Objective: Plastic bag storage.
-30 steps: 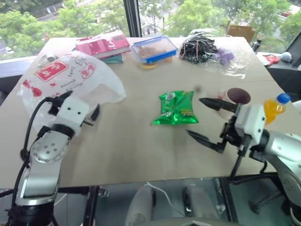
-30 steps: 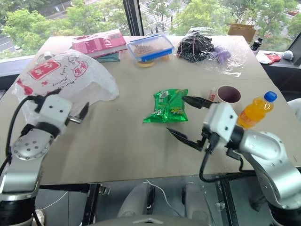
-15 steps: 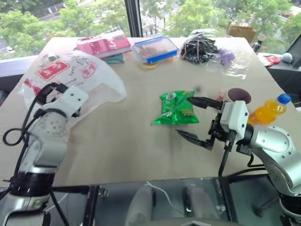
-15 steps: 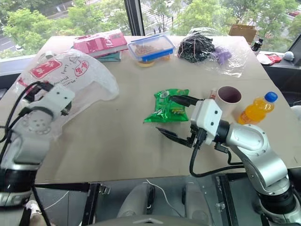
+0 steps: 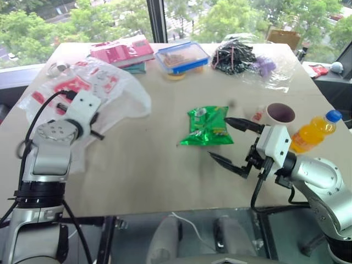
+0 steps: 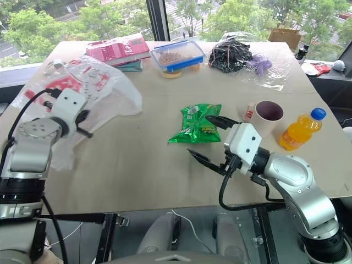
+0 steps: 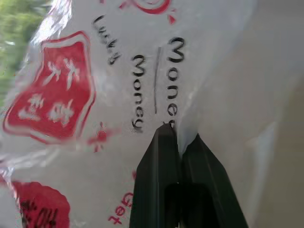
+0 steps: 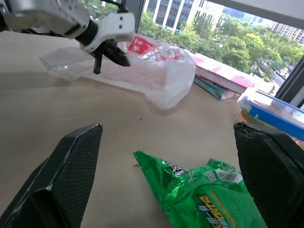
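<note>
The plastic bag [image 5: 113, 88], thin and white with red labels, lies crumpled at the table's left side. My left gripper [image 7: 175, 134] is shut, and a fold of the bag's film is pinched between its black fingertips at the bag's near edge. The same grip shows from across the table [image 8: 114, 51]. My right gripper [image 5: 218, 137] hovers open just above the table, right of centre. Its upper finger reaches over the right edge of a green snack packet [image 5: 207, 125], and nothing is between its jaws.
Along the far edge stand pink books [image 5: 122, 52], a blue-lidded lunchbox [image 5: 180, 56] and a clear wrap with black cables [image 5: 234, 55]. A mug [image 5: 279, 114] and an orange drink bottle [image 5: 313, 130] are right of my right gripper.
My left gripper went from open to shut and pushed forward into the bag, and the bag has sunk from a puffed dome into a flatter crumple. The right gripper stays open, barely moved.
</note>
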{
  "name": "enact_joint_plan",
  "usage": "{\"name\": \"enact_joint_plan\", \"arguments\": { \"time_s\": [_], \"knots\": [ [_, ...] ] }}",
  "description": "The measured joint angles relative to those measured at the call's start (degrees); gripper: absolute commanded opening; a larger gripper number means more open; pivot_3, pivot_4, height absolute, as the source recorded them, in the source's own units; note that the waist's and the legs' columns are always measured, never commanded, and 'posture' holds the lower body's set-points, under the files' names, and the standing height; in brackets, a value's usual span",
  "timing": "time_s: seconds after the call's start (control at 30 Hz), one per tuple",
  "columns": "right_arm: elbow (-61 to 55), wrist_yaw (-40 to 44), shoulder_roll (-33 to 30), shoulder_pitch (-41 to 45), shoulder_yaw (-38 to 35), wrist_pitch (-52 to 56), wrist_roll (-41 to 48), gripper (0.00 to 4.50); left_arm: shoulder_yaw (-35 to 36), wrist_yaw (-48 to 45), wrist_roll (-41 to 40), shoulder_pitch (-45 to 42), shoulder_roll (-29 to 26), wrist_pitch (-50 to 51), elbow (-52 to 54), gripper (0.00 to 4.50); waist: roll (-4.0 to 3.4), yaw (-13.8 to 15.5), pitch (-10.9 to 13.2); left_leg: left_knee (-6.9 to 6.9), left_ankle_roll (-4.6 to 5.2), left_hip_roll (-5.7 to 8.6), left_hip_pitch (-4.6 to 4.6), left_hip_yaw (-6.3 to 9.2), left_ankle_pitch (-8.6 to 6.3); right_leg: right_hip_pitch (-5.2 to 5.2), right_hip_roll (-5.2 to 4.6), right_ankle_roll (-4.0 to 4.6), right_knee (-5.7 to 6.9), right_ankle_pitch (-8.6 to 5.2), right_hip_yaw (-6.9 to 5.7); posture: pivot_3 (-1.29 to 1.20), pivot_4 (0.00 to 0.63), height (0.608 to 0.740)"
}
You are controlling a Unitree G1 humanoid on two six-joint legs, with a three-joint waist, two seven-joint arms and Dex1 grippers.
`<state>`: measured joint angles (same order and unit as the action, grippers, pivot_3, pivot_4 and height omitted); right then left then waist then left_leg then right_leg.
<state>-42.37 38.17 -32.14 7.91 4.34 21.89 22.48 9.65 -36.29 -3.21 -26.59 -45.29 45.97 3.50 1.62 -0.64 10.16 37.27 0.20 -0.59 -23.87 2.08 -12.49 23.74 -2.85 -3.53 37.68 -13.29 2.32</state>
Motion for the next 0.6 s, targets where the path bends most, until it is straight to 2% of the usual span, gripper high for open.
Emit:
{"name": "enact_joint_plan", "arguments": {
  "time_s": [0.07, 0.17, 0.2, 0.3, 0.37, 0.5, 0.57, 0.6],
  "knots": [
    [0.2, 0.1, 0.0, -0.3, 0.0, -0.5, -0.6, 4.5, 1.1, -3.9, -7.9, -2.5, 1.6, 9.9, 7.1, 0.05, 0.01, -0.1, 0.0, 0.0, 0.0, 0.0, 0.01, 0.01, 0.0, -0.01, 0.01, -0.01, 0.02, 0.0, 0.0, 0.0, 0.15, 0.74],
    [0.3, 0.0, -0.2, -0.8, -0.3, -0.9, -1.2, 4.5, 2.0, -4.2, -15.2, -8.1, 5.2, 22.8, 13.7, 0.05, 0.0, -0.2, 0.0, 0.02, 0.0, -0.01, 0.07, 0.03, 0.0, -0.03, 0.08, -0.01, 0.09, -0.01, 0.02, 0.0, 0.15, 0.74],
    [0.6, -0.2, -0.3, -0.8, -0.2, -0.7, -1.6, 4.5, 3.0, -2.8, -17.0, -11.2, 8.1, 27.6, 14.9, 0.05, 0.01, -0.2, 0.0, 0.06, 0.0, 0.0, 0.08, 0.06, 0.0, -0.03, 0.09, -0.04, 0.15, -0.02, 0.01, 0.0, 0.15, 0.74],
    [0.6, -3.1, -1.5, -0.8, -0.1, 3.1, -4.3, 4.5, 3.7, 0.6, -19.6, -15.6, 12.1, 36.4, 17.2, 0.05, 0.0, -0.6, 0.0, 0.07, 0.0, 0.0, 0.15, -0.02, 0.01, -0.03, 0.11, -0.18, 0.22, -0.1, 0.12, 0.0, 0.15, 0.74],
    [0.8, -4.3, -2.7, -0.5, 0.2, 5.4, -6.3, 4.5, 3.5, 1.7, -20.1, -15.7, 12.2, 38.3, 17.9, 0.05, 0.0, -1.0, 0.0, 0.06, 0.0, -0.01, 0.15, -0.01, 0.01, -0.02, 0.12, -0.14, 0.21, -0.09, 0.13, 0.0, 0.15, 0.74],
    [3.3, -5.7, -4.4, 1.1, 2.1, 11.1, -9.1, 4.5, 3.2, 4.2, -18.3, -11.9, 5.9, 36.2, 15.4, 0.05, -0.01, -1.8, 0.0, -0.02, 0.0, -0.05, 0.19, 0.02, 0.01, 0.01, 0.18, 0.02, 0.23, -0.01, 0.15, 0.0, 0.15, 0.74],
    [5.2, -7.5, -2.4, 2.4, 1.3, 16.7, -7.9, 4.5, 3.4, 4.8, -17.6, -11.3, 4.4, 34.7, 13.6, 0.05, 0.01, -1.5, 0.0, 0.02, 0.0, -0.04, 0.15, 0.04, 0.01, 0.01, 0.17, 0.02, 0.21, -0.01, 0.13, 0.0, 0.15, 0.74],
    [6.0, -8.7, 0.8, 3.6, -0.5, 21.6, -4.7, 4.5, 3.6, 4.6, -17.9, -11.2, 4.1, 34.1, 13.5, 0.05, 0.03, -1.4, 0.0, 0.03, 0.0, -0.03, 0.12, 0.06, 0.01, 0.0, 0.16, 0.01, 0.2, 0.0, 0.11, 0.0, 0.15, 0.74]
  ]
}}
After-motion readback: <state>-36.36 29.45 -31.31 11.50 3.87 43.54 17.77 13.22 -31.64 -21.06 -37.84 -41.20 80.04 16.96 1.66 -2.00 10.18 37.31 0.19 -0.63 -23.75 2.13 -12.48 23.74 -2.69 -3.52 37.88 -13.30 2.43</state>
